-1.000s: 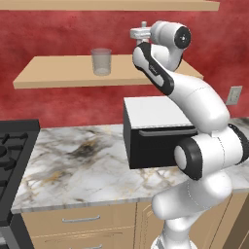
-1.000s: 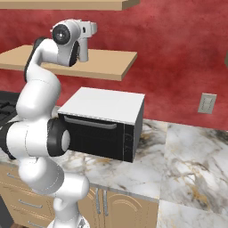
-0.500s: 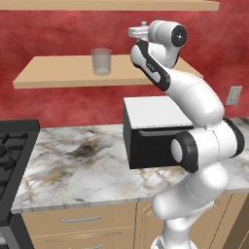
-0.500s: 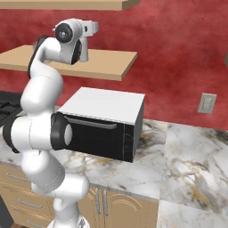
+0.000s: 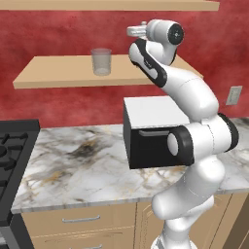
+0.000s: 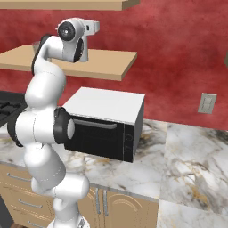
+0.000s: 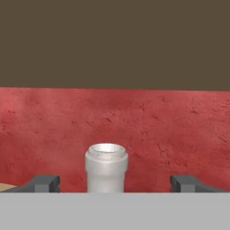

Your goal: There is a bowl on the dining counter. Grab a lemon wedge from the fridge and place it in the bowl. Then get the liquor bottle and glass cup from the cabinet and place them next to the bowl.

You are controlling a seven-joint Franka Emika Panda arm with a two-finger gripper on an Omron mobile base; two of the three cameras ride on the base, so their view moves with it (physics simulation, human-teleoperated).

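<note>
From the left base view, the white arm reaches up to a light wooden shelf (image 5: 73,75) on a rough red wall, where a clear straight-sided cup (image 5: 101,62) stands left of the hand. From the right base view, the hand sits higher than that shelf, above a boxy black-and-white microwave (image 6: 107,120) on veined marble. In the hand view, the gripper (image 7: 115,183) is spread wide, its fingertips flanking a smooth pale bottle neck (image 7: 106,167), probably lined up to grasp it.

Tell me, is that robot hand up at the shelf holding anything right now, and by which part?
Nothing is held. The gripper is open, its fingertips standing wide on either side of the liquor bottle neck without touching it.
</note>
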